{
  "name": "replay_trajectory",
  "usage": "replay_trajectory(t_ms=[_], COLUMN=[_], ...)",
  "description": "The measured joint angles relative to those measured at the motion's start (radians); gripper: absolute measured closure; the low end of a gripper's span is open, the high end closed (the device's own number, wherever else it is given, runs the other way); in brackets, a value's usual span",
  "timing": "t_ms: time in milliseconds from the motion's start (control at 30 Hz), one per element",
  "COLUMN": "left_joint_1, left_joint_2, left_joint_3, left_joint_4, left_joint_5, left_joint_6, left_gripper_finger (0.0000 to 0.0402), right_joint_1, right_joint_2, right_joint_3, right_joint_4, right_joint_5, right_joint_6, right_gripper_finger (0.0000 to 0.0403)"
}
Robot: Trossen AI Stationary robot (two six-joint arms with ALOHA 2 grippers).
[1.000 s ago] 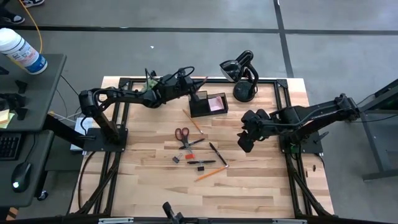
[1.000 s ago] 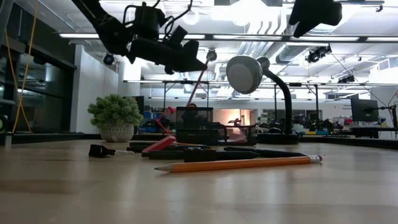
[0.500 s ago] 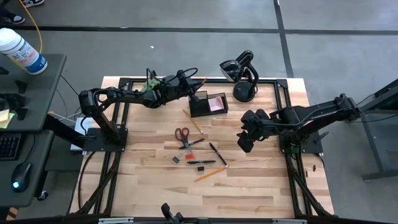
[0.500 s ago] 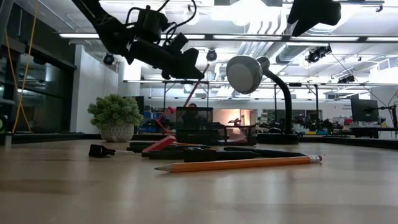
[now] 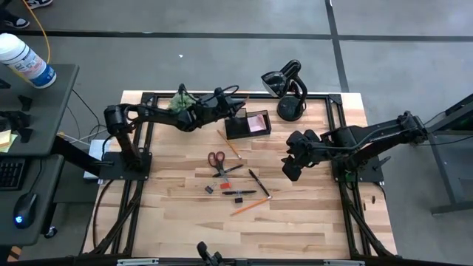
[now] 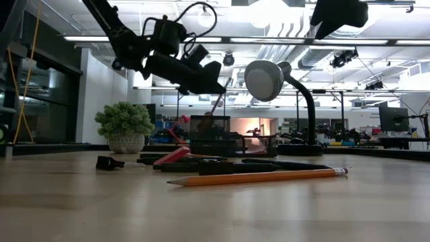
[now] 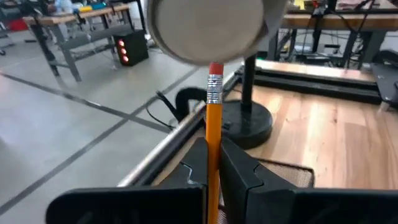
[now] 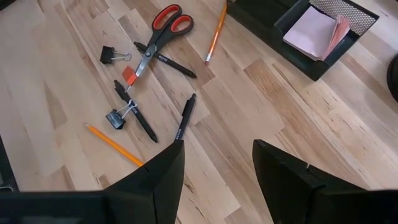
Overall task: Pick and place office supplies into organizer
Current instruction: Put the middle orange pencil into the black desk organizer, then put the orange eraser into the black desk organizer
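My left gripper [image 5: 235, 104] is at the far middle of the table, over the black organizer [image 5: 247, 123], and is shut on an orange pencil [image 7: 213, 118] with a red eraser end [image 7: 215, 67]. In the low view the pencil [image 6: 218, 101] slants down toward the organizer's top [image 6: 209, 119]. A pink sticky pad [image 8: 314, 28] lies in the organizer. My right gripper [image 5: 290, 168] hovers open, right of the loose supplies: red-handled scissors [image 5: 216, 159], pens [image 5: 259, 182], two orange pencils [image 5: 229, 142] and binder clips [image 8: 115, 117]. My left gripper pinches the pencil's shaft [image 7: 213, 149] between its two fingers [image 7: 194, 168], below the eraser end. The fingers come nearly level from the table's left and lie across the pencil. The pencil is lifted clear of the table, slanted, eraser end up and its lower end over the organizer.
A black desk lamp [image 5: 287, 85] stands at the far edge right of the organizer, its round head [image 6: 264, 79] close to the held pencil. A green plant [image 6: 125, 121] sits at the far left. The table's nearest strip [image 5: 244, 233] is bare wood.
My left gripper has moved down, closer to the organizer, still shut on the pencil. The pencil has sunk with it, so its lower end now reaches the organizer's top in the low view.
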Motion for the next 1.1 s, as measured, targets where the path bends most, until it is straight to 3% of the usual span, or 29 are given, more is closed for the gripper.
replay_trajectory(t_ms=[300,700,1000,1100], left_joint_1=[-0.002,-0.003,-0.003,-0.003], left_joint_2=[0.021,0.021,0.019,-0.01], left_joint_3=[0.0,0.0,0.0,0.0], left_joint_4=[0.004,-0.097,0.128,0.133], left_joint_5=[0.0,0.024,0.125,0.192], left_joint_6=[-0.002,-0.056,-0.061,-0.079], left_gripper_finger=[0.0394,0.031,0.0304,0.0309], right_joint_1=[0.0,-0.001,-0.001,-0.001], right_joint_2=[0.0,0.0,0.0,0.0], right_joint_3=[0.0,0.0,0.0,0.0], right_joint_4=[0.002,0.002,0.002,0.001], right_joint_5=[0.0,0.011,0.011,0.012], right_joint_6=[0.0,0.0,-0.005,-0.01], right_gripper_finger=[0.0219,0.0219,0.0219,0.0219])
